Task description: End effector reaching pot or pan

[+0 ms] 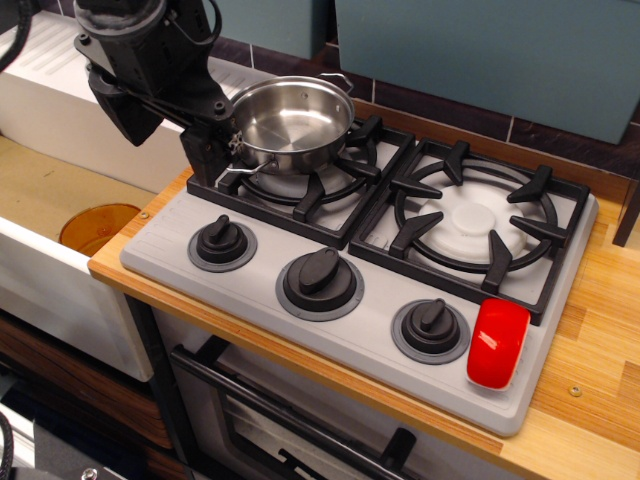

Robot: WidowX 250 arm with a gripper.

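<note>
Tool at pan, left burner.
Wooden surface w/ grey toy stove; black tool down at left grate edge, touching or just beside steel pan near its front wire handle. Fingers are spread wide. Red object at stove's front right, beside 3 black knobs.

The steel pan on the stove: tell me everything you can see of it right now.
The pan is round, shallow, shiny stainless steel, empty inside, sitting upright on the black grate of the left burner. Thin wire loop handles show at its near-left and far-right rim. The black hand is right at its left side by the near handle; whether they touch cannot be told.
</note>
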